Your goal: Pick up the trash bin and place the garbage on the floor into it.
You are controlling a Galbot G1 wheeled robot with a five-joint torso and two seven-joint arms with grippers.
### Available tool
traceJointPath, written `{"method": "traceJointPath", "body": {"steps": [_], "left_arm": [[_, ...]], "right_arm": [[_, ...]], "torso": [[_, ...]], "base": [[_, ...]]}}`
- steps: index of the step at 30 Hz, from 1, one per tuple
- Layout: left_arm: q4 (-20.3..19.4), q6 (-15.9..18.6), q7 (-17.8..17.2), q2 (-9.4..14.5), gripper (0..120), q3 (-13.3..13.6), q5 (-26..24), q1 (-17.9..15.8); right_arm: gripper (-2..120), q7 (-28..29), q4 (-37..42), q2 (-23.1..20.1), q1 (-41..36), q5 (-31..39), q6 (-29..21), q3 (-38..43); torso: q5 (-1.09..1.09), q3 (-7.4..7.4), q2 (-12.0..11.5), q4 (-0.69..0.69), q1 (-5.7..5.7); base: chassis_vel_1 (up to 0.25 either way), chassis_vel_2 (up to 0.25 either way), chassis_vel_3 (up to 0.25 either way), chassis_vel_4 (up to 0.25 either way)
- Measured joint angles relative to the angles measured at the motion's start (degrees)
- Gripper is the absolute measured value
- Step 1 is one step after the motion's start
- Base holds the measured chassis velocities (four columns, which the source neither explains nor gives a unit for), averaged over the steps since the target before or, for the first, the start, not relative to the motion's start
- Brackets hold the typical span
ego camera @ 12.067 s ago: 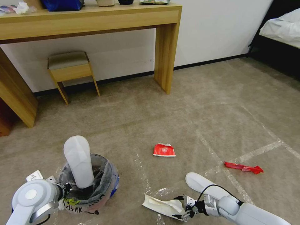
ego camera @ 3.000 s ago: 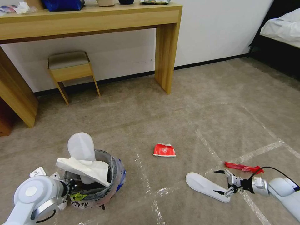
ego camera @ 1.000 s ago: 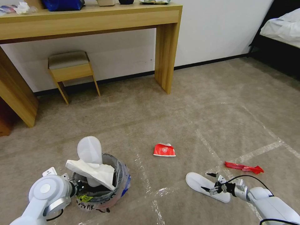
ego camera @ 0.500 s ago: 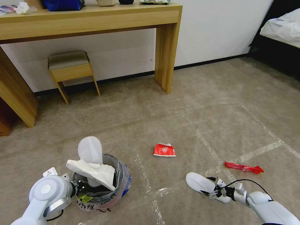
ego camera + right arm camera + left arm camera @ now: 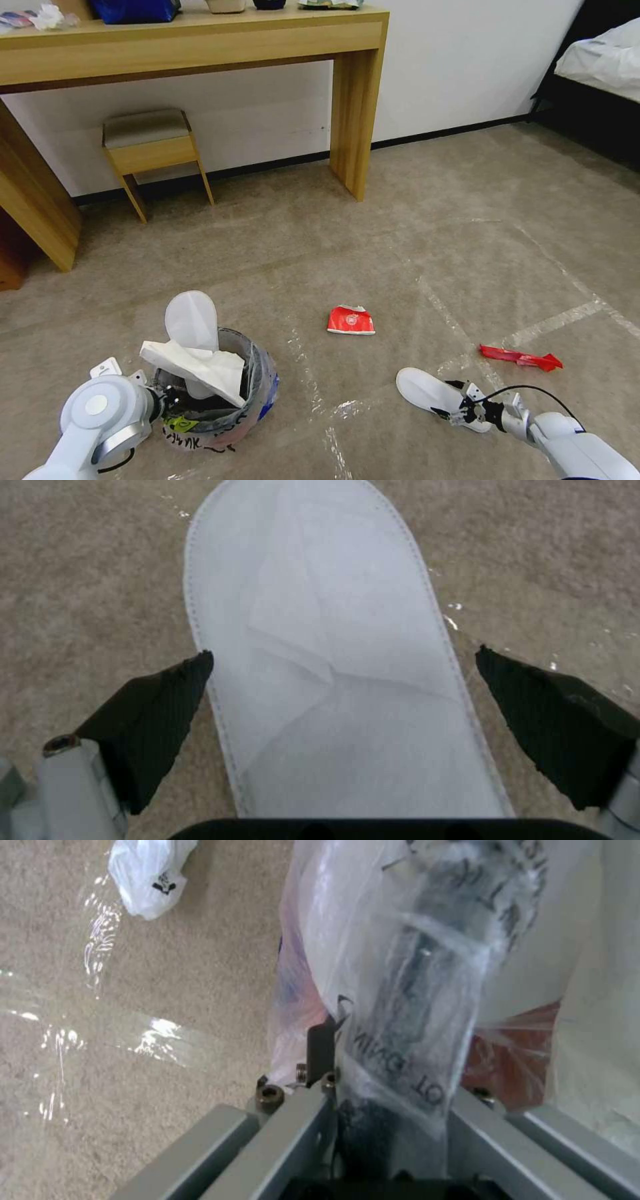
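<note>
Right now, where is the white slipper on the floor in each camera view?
Head view: slipper lower right on the carpet, at the right claw.
Right wrist view: slipper centre, between the open claw's black fingertips.
Left wrist view: left claw clamped on the trash bin.
Shared landmark: those black fingertips flanking the slipper.

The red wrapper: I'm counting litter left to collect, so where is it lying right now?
In the head view the red wrapper lies on the floor at the robot's right, beyond the right claw and the white slipper sole, beside a tape line.
</note>
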Motion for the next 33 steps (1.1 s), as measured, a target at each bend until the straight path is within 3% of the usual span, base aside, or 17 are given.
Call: {"method": "traceJointPath", "body": {"steps": [13, 33], "left_arm": [[-0.22, 0.01, 0.01, -0.04, 0, 0.05, 0.2, 0.13], [-0.64, 0.04, 0.32, 0.03, 0, -0.32, 1.03, 0.58]], "right_arm": [[100, 2.43, -0.26, -0.01, 0.41, -0.24, -0.77, -0.29], [100, 1.47, -1.52, 1.83, 2.31, -0.64, -2.57, -1.18]], "torso": [[0.01, 0.0, 0.0, 0.0, 0.0], [0.0, 0.0, 0.0, 0.0, 0.0]], "base": [[0.0, 0.0, 0.0, 0.0], [0.0, 0.0, 0.0, 0.0]]}}
